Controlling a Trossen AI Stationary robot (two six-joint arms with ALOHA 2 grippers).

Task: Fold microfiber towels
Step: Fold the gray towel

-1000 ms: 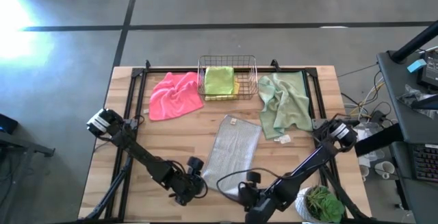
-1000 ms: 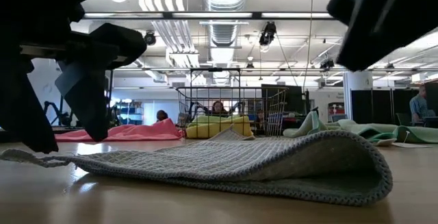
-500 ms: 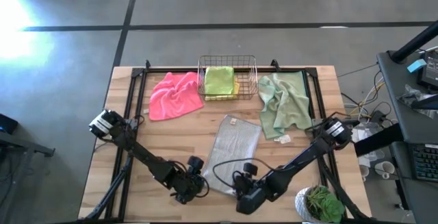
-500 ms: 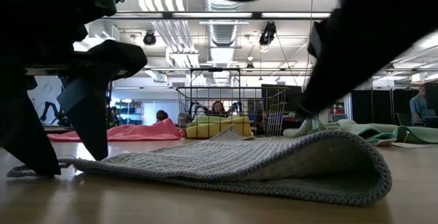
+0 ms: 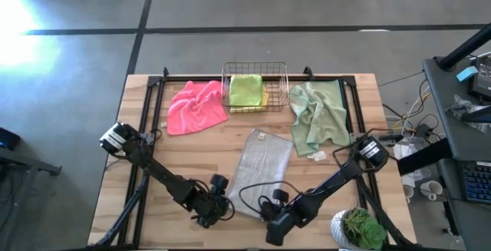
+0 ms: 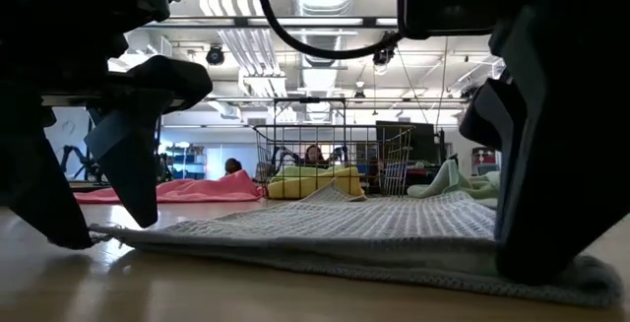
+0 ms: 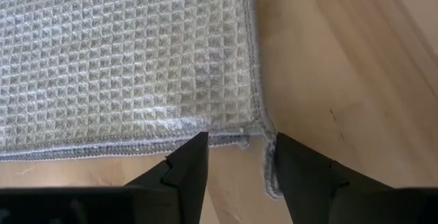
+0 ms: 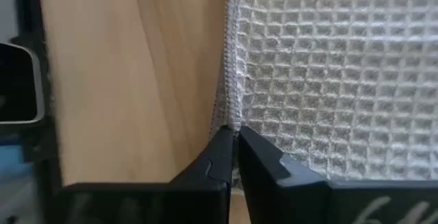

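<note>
A light grey waffle-weave towel [image 5: 261, 170] lies flat at the table's middle, one short end toward the near edge. My left gripper [image 7: 239, 145] is open, and its two fingers stand on either side of the towel's near left corner [image 7: 259, 129]; I cannot tell whether they touch it. My right gripper [image 8: 234, 136] is shut on the towel's near right corner. A hot pink towel [image 5: 197, 105] and a pale sage green towel [image 5: 318, 117] lie crumpled at the far side. A lime green towel [image 5: 245, 90] lies on a yellow one [image 5: 265, 99] in the wire basket [image 5: 282, 74]. My right gripper pinches the grey towel's hemmed side edge [image 8: 228, 118] at its near right corner between the two fingertips. It comes slanting down from the table's near right. One layer or several, I cannot tell. The towel lies flat on the table under the fingers [image 6: 551, 214].
A potted green plant [image 5: 360, 228] stands at the table's near right corner, close behind my right arm. Bare wood lies left of the grey towel [image 5: 169, 166]. In the low view, people and shelving show in the room beyond the table.
My right gripper has moved toward the table's left and down, rolling a little, onto the grey towel's near right corner. The raised curl at that end of the towel now lies pressed flat. The left corner has shifted to the right.
</note>
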